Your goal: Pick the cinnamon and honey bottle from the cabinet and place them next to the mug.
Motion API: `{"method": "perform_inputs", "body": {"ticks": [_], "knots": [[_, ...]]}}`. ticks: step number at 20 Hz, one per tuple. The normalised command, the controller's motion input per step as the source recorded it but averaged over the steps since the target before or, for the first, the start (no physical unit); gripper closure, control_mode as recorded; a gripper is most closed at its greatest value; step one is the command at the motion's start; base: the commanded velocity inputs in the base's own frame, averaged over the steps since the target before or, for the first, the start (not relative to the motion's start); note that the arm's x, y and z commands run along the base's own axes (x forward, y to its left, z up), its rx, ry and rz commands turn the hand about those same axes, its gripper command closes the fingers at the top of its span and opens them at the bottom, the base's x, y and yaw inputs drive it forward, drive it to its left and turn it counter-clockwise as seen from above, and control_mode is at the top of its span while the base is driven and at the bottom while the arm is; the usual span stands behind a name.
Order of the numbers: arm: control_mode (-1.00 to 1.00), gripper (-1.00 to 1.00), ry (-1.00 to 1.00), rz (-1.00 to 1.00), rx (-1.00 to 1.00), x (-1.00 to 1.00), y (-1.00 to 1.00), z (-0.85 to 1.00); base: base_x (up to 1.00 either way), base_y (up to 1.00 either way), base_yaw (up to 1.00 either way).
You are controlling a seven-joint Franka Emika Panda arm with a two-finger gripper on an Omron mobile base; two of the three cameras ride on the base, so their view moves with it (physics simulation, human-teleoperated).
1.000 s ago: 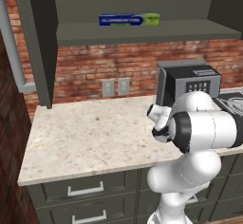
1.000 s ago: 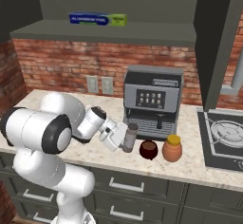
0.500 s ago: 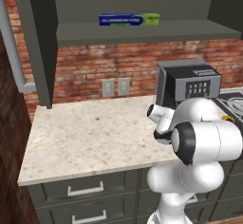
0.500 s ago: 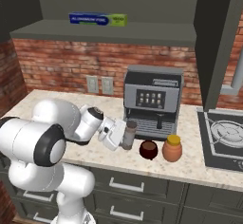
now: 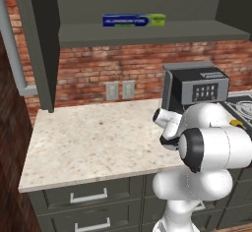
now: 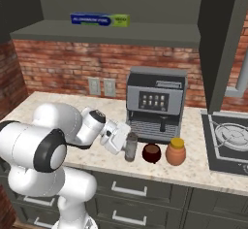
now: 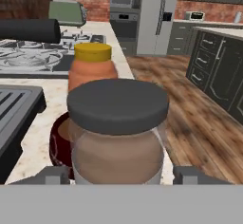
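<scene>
While the claw [image 6: 127, 145] stays low over the counter [image 6: 203, 167], its fingers sit open around the cinnamon [image 6: 130, 147]. Just past that stands the mug [image 6: 152, 153], then the honey bottle [image 6: 176, 151], touching or nearly so.

Between the gripper [image 7: 117, 174] fingers the cinnamon [image 7: 117, 133] looks like translucent glass under a matt grey lid, with the smooth orange honey bottle [image 7: 92, 69] just beyond on speckled stone.
</scene>
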Motion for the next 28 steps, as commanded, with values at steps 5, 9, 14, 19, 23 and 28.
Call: {"method": "perform_inputs", "body": {"ticks": [5, 9, 14, 19, 23, 28], "knots": [[-1.0, -1.0, 0.0, 0.0, 0.0, -0.02, 0.0, 0.0, 0.0, 0.0, 0.0], [-1.0, -1.0, 0.0, 0.0, 0.0, -0.06, 0.01, 0.02, 0.0, 0.0, 0.0], [-1.0, -1.0, -0.07, 0.0, -0.02, 0.0, 0.15, 0.25, 0.0, 0.0, 0.0], [-1.0, -1.0, -0.03, 0.0, 0.0, 0.0, 0.15, 0.29, 0.0, 0.0, 0.0], [-1.0, -1.0, -0.07, 0.0, 0.0, -0.13, 0.06, 0.51, 0.0, 0.0, 0.0], [-1.0, -1.0, -0.03, 0.0, 0.0, -0.26, 0.0, 0.7, 0.0, 0.0, 0.0]]}}
